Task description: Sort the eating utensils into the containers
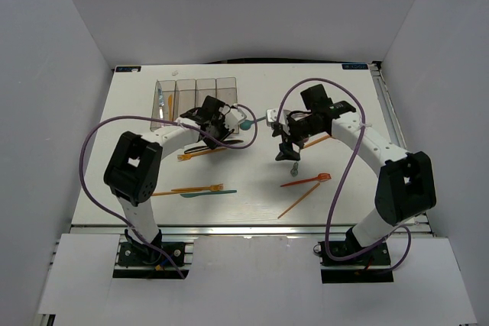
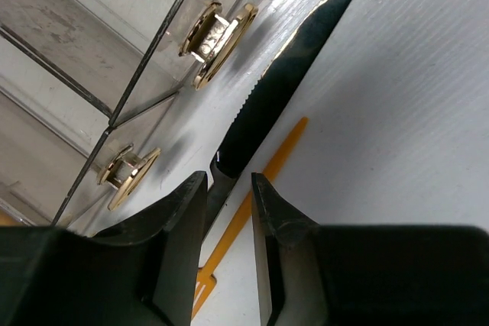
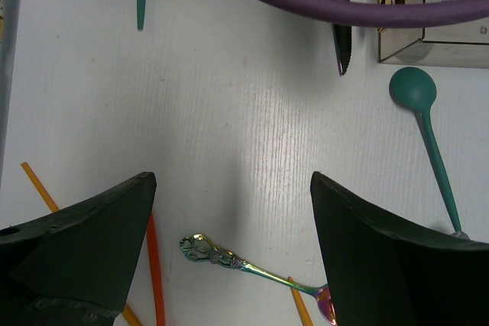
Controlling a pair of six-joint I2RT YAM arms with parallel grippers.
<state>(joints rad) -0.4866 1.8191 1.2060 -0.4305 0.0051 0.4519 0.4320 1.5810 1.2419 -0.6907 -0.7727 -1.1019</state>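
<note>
My left jaws stand narrow astride the handle of the black knife. Wide apart, my right jaws hang above a rainbow spoon.

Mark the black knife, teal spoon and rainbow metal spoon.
black knife (image 2: 279, 101), left wrist view, middle of the serrated blade.
teal spoon (image 3: 412, 88), right wrist view, round bowl.
rainbow metal spoon (image 3: 208, 251), right wrist view, ornate handle.
</note>
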